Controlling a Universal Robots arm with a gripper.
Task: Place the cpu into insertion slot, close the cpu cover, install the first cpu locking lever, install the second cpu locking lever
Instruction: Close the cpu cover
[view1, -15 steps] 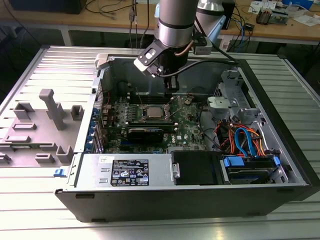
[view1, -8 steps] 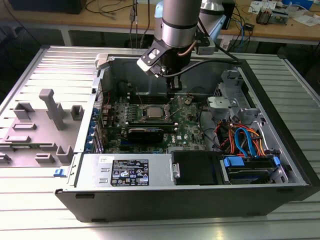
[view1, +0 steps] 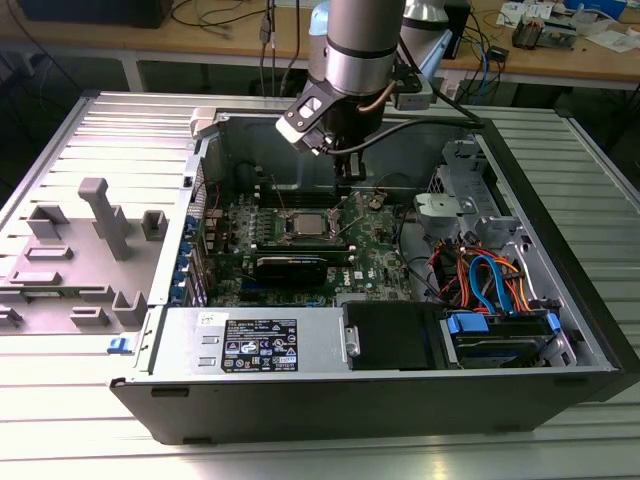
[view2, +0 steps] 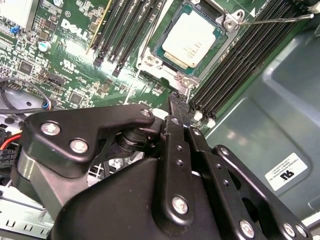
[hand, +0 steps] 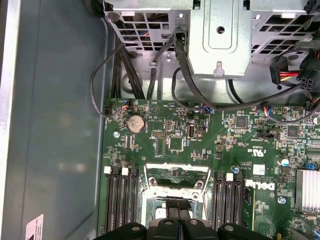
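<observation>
cpu (view2: 192, 42) already sat in its socket, upper middle of the second wrist view, so this looked like cover/lever time. the thin locking lever (view2: 270, 20) at top right looked unlatched, which called for a careful, precise push. gripper (view2: 176, 102) pointed tip-down just below the socket, jaws pressed together on nothing
</observation>
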